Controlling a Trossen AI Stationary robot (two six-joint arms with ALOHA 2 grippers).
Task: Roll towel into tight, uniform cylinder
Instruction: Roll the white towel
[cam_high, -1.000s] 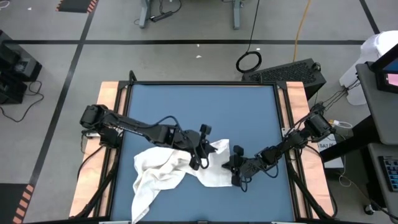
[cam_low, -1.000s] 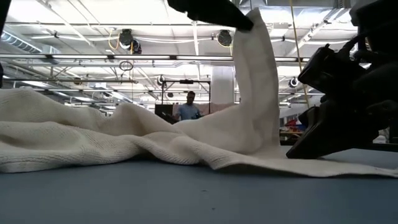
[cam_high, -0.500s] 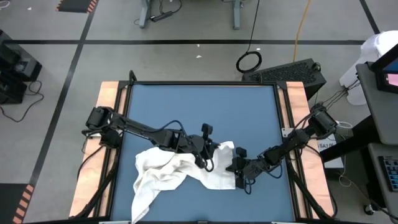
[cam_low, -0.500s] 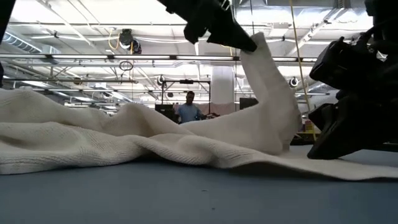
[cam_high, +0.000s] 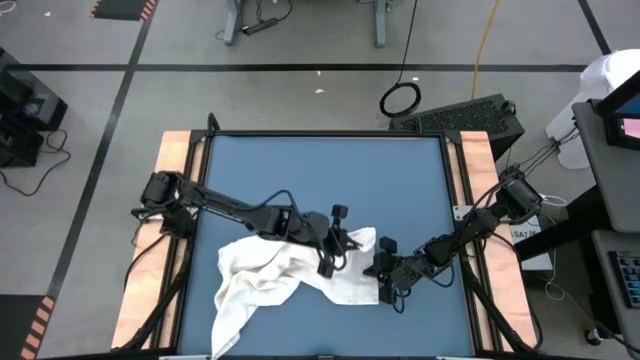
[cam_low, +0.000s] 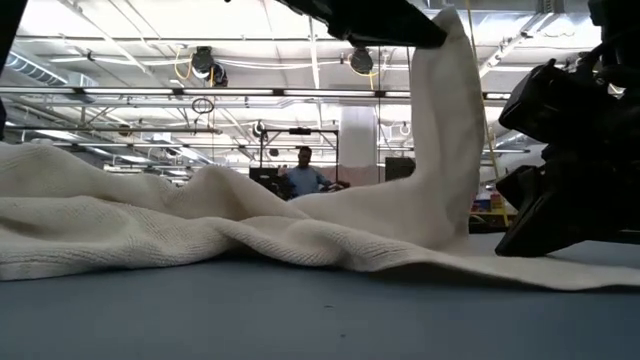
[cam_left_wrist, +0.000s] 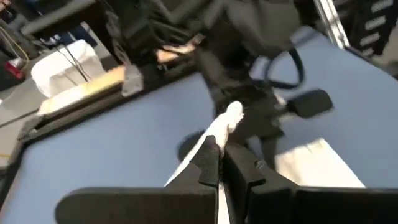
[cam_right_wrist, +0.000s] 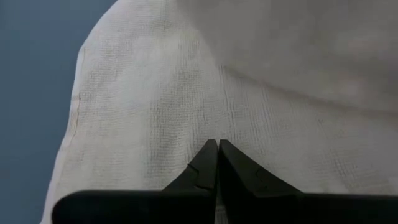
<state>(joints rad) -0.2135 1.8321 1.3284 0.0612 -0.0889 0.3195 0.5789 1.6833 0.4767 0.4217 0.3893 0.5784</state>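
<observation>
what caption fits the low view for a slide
Left gripper lifts a corner of the crumpled white towel off the blue mat while the right gripper rests on its edge.

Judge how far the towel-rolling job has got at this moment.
Done: nothing rolled; the towel lies crumpled on the blue mat. In hand: the left gripper, jaws shut, holds one corner of it up, and the right gripper, jaws shut, presses the edge down. Left: spreading it flat, then rolling it into a cylinder.
</observation>
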